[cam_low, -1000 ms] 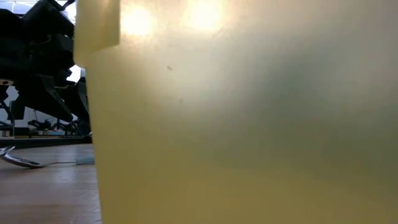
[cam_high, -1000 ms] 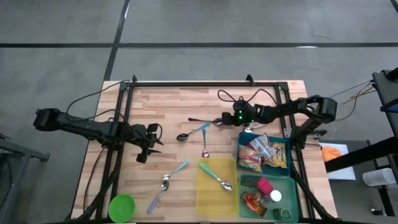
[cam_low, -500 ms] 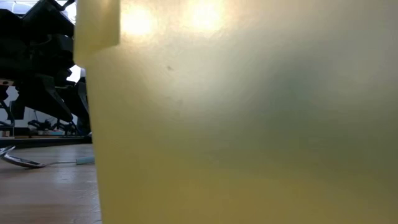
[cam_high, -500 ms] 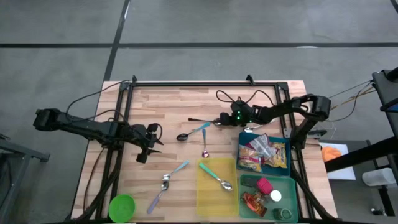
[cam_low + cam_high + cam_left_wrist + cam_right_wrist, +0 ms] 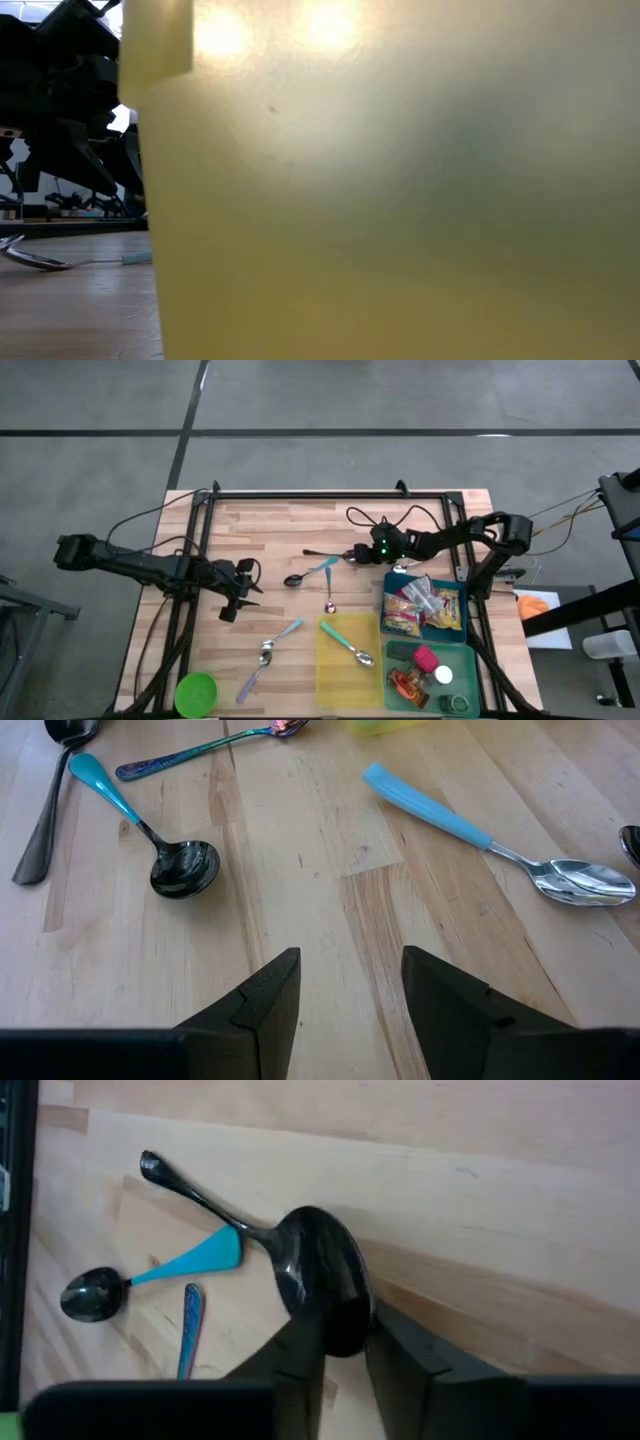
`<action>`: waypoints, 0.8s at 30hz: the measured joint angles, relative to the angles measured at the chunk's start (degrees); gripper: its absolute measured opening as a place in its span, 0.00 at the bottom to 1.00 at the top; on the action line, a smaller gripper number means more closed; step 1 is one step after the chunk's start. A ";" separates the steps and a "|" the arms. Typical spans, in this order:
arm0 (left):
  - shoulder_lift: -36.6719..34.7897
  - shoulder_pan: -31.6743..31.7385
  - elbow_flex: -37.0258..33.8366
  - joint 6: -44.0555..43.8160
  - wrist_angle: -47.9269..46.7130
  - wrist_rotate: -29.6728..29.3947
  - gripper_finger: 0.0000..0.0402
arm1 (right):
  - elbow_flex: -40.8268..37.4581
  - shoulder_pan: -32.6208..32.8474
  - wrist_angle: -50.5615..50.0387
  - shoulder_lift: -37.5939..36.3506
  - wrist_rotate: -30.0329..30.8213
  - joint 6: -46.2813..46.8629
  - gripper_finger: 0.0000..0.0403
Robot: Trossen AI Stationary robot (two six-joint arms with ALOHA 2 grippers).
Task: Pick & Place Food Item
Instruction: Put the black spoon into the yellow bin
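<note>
Right gripper point(image 5: 345, 1342) low over surface point(image 5: 280, 530) near far-right part, just beyond blue tray point(image 5: 456, 628). Its fingers point(image 5: 300, 1355) nearly closed around bowl of black spoon point(image 5: 318, 1275); bowl sits between the tips, handle's long axis runs away from fingers toward surface centre. Grip looks begun; firmness unclear.

Food packets point(image 5: 424, 607) lie in blue tray, near right arm, well apart from left. Judgement: right arm nearer to food, but busy with spoon.

Left gripper point(image 5: 350, 990) waits by left edge, fingers point(image 5: 268, 1003) half open, empty.
</note>
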 joint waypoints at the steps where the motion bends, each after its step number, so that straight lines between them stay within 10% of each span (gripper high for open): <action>1: 0.00 -0.01 -0.01 0.00 0.01 0.00 0.43 | 0.00 0.01 -0.02 0.00 -0.07 -0.26 0.13; 24: 0.00 0.00 0.00 -0.03 0.01 0.01 0.43 | -0.11 -0.01 3.76 0.05 0.79 -5.65 0.04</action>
